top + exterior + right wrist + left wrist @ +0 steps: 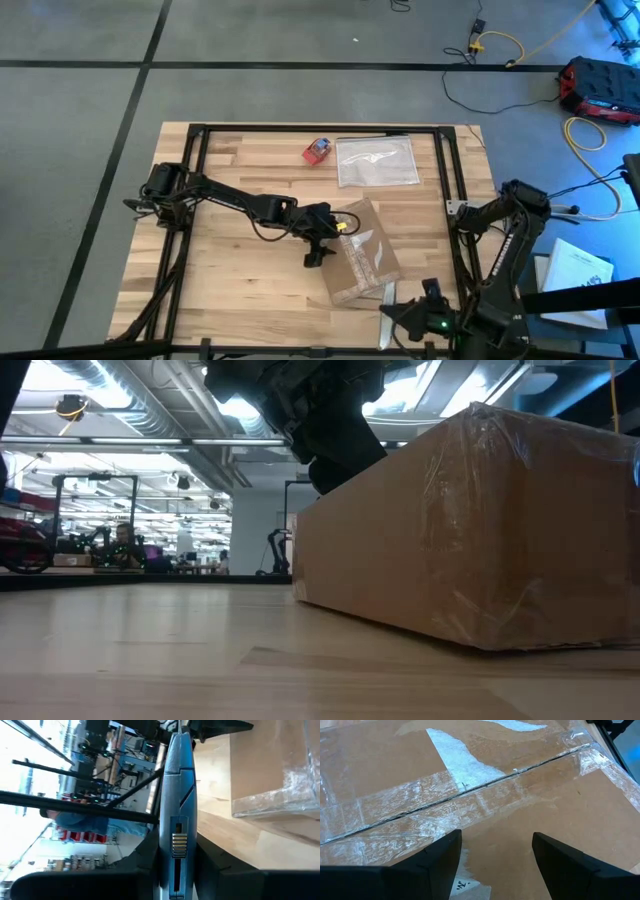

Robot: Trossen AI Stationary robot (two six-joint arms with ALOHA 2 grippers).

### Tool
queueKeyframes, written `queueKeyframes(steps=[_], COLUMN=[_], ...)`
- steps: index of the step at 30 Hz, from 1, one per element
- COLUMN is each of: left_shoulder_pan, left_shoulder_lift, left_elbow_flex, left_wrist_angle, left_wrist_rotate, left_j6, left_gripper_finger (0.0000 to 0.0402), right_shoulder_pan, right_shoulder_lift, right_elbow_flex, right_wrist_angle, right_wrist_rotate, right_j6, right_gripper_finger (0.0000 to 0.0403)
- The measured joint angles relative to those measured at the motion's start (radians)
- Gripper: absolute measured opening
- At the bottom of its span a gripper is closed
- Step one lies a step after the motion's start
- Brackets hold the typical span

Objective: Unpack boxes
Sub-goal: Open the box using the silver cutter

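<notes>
The cardboard box (362,255) lies on the wooden table (230,290), shallow and brown, its flaps shut and crossed by shiny clear tape strips (445,802) along the centre seam. The left gripper (322,240) sits directly over the box's edge nearest that arm, and in the left wrist view its two dark fingers (432,857) stand apart just above the taped top, holding nothing; the seam runs across just beyond the fingertips. In the low view the same gripper (335,445) hangs at the box's upper long edge, with the cardboard side wall (470,530) close beneath and beside it. The right gripper (400,318) is held well up in the air near the table's edge, just beside the box's closest corner, closed on a slim blue-grey box cutter (176,805) whose body stands out between the fingers; a taped corner of the box (280,775) shows a little past the tool. Beyond the left gripper, on the far side of the box, a clear plastic bag (377,161) lies flat, and a small red-and-blue object (317,151) sits just beside the bag.
</notes>
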Motion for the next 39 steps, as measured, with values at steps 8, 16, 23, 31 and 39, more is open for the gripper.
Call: queueKeyframes(steps=[8, 16, 23, 31, 39], left_shoulder_pan=[0.000, 0.000, 0.000, 0.000, 0.000], left_shoulder_lift=[0.000, 0.000, 0.000, 0.000, 0.000], left_elbow_flex=[0.000, 0.000, 0.000, 0.000, 0.000], left_wrist_angle=[0.000, 0.000, 0.000, 0.000, 0.000], left_wrist_rotate=[0.000, 0.000, 0.000, -0.001, 0.000], left_j6=[0.000, 0.000, 0.000, 0.000, 0.000], left_gripper_finger=[0.0234, 0.0234, 0.0234, 0.0234, 0.0234], right_shoulder_pan=[0.019, 0.036, 0.037, 0.036, 0.036], right_shoulder_lift=[0.019, 0.052, 0.063, 0.096, 0.129], right_elbow_flex=[0.000, -0.098, -0.204, -0.225, -0.225], right_wrist_angle=[-0.100, 0.086, 0.307, 0.306, 0.324], right_wrist_rotate=[-0.079, -0.089, -0.071, -0.026, -0.030], right_j6=[0.316, 0.443, 0.442, 0.508, 0.666], right_gripper_finger=[0.0061, 0.0061, 0.0061, 0.0061, 0.0061])
